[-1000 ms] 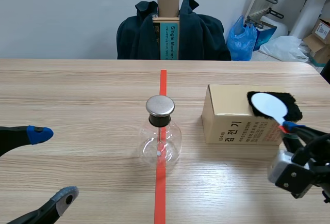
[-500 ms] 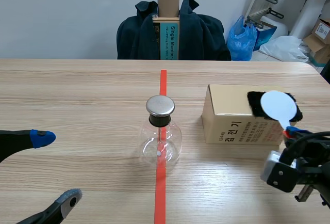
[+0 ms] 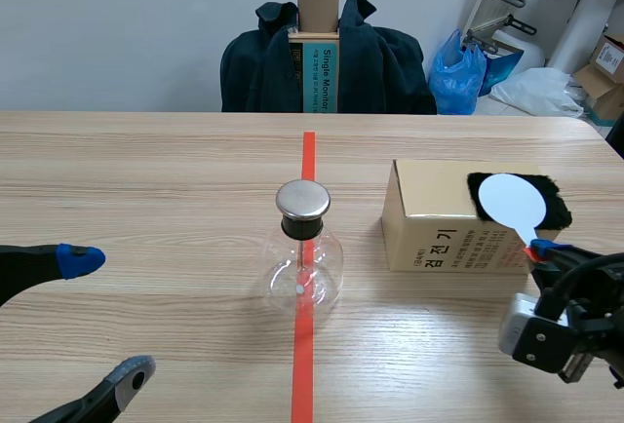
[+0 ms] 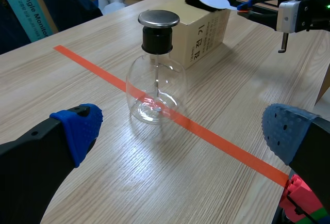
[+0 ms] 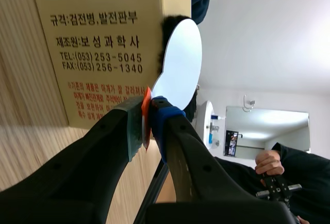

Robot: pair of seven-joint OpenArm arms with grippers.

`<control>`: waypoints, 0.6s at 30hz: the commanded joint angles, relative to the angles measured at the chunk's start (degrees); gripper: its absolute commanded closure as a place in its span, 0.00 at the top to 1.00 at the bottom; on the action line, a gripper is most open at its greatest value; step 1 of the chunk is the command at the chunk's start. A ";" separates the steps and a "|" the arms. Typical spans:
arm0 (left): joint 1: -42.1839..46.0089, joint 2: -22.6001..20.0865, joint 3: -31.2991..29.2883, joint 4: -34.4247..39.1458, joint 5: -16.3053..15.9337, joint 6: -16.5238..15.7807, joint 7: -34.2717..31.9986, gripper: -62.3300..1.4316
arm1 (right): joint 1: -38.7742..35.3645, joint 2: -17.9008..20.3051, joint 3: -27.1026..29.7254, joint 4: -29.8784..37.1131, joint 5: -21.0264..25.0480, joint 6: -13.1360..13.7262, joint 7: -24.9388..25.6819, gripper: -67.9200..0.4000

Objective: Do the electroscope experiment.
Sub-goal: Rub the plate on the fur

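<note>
**Two arms low: one spread wide, one clamped**

Nearest to us, at about eight o'clock from the electroscope flask, the left gripper hangs low over the table. Its blue-padded fingers are spread wide with nothing between them. At about four o'clock from the flask we find the right gripper, its fingers pinched tight on the orange-red handle of a white paddle. The paddle's round disc points toward twelve o'clock from the fingertips.

At the middle of the table the flask stands upright on the orange-red tape line. It is a clear, round-bellied glass closed by a black neck and a flat metal cap, and a thin rod runs down inside it. Neither gripper touches it.

At two o'clock from the flask, near but apart from it, sits a cardboard box with Korean lettering on its near face. A patch of black fur lies on the box's top at its right end. The paddle's disc is over that fur, but we cannot tell whether the two touch.

Farther off, at twelve o'clock past the table's far edge, a dark jacket hangs around a tall carton. At about one o'clock, a blue bag rests by the wall.
</note>
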 commanded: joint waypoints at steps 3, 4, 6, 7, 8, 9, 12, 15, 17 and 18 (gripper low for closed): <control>-0.33 0.13 -0.48 0.46 -0.39 0.11 -0.83 1.00 | -0.11 0.11 0.70 0.94 0.17 -0.57 -9.31 0.02; -0.33 0.13 -0.48 0.46 -0.39 0.11 -0.83 1.00 | -0.11 0.55 0.74 0.94 0.17 -0.55 -8.26 0.02; -0.33 0.13 -0.48 0.46 -0.39 0.11 -0.83 1.00 | 0.20 0.98 0.57 0.96 0.22 -0.57 -1.66 0.02; -0.33 0.13 -0.48 0.46 -0.39 0.11 -0.83 1.00 | 0.37 0.81 0.52 1.01 0.22 -0.57 0.90 0.02; -0.33 0.13 -0.48 0.46 -0.39 0.11 -0.83 1.00 | 0.37 0.52 0.35 1.11 0.24 -0.57 1.57 0.02; -0.33 0.13 -0.48 0.46 -0.39 0.11 -0.83 1.00 | 0.35 0.26 0.33 1.33 0.24 -0.63 0.04 0.02; -0.33 0.13 -0.48 0.46 -0.39 0.13 -0.76 1.00 | 0.02 0.26 0.57 1.44 0.24 -0.76 -10.08 0.02; -0.35 0.15 -0.48 0.46 -0.39 0.13 -0.66 1.00 | 0.09 1.29 0.61 1.46 0.17 -0.57 -5.92 0.02; -0.35 0.15 -0.48 0.46 -0.39 0.13 -0.63 1.00 | 0.35 1.44 0.13 1.66 0.22 -0.59 0.20 0.02; -0.35 0.15 -0.48 0.46 -0.39 0.13 -0.63 1.00 | 0.37 1.33 -0.09 1.97 0.22 -0.59 0.72 0.02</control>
